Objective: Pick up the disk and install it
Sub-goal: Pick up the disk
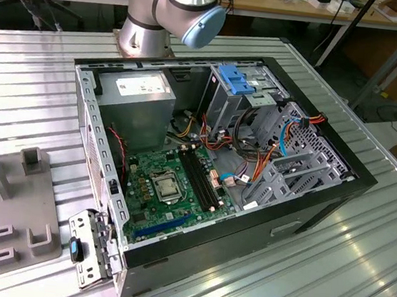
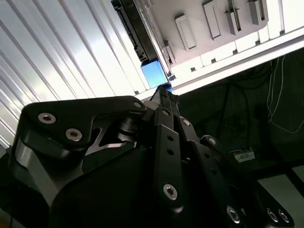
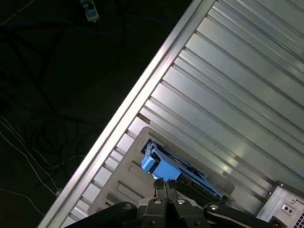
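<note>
**Hand state.** My gripper (image 3: pixel 166 184) has its fingers drawn together with nothing between them. The closed tips also show in the second wrist view (image 2: pixel 164 90).

**Location of the part.** The disk (image 3: pixel 164 167) sits in a grey holder (image 3: pixel 118 190) on the ribbed metal table (image 3: pixel 237 95), close to the table's edge. My fingertips are still well above it, as far as I can judge. In the second wrist view the disk (image 2: pixel 153 73) runs away from the tips as a dark slab with the blue carrier at the near end. The grey holder (image 1: pixel 6 202) lies at about eight o'clock from the open computer case (image 1: pixel 219 158), on the exterior view's left. The drive cage (image 1: pixel 238 81) stands at about one o'clock inside that case.

**Handling, as judged.**
- Weight: a metal body, so likely dense for its size. Expect it to sag if it is held at one end only.
- Stiffness: the metal body is rigid. The blue plastic carrier probably flexes and its tabs could bend.
- Surface: smooth metal and plastic, which may slip under a light grip.
- Fragility: sensitive to shock, so avoid knocks against the holder.

**Where to grip.** Across the two long blue rails near mid-length, not on the end tab.
</note>
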Motion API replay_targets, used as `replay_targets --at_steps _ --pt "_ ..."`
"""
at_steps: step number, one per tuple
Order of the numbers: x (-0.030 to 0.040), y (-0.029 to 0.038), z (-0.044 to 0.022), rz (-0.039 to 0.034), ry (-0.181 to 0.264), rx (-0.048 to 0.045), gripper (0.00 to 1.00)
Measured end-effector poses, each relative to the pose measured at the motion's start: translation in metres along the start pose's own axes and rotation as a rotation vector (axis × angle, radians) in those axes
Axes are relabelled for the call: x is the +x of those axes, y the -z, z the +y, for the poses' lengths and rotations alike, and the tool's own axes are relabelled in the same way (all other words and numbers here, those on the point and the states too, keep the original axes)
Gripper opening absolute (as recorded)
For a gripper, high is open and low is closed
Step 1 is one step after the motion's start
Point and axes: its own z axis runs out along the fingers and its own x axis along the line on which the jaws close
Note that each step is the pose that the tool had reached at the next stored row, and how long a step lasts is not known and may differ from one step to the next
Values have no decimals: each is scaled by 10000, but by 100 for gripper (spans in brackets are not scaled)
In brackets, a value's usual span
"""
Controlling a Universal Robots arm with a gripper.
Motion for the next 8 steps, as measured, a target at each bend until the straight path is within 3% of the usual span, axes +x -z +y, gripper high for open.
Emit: replay_targets --at_steps 8 --pt "16 -3 9 -31 1374 -26 11"
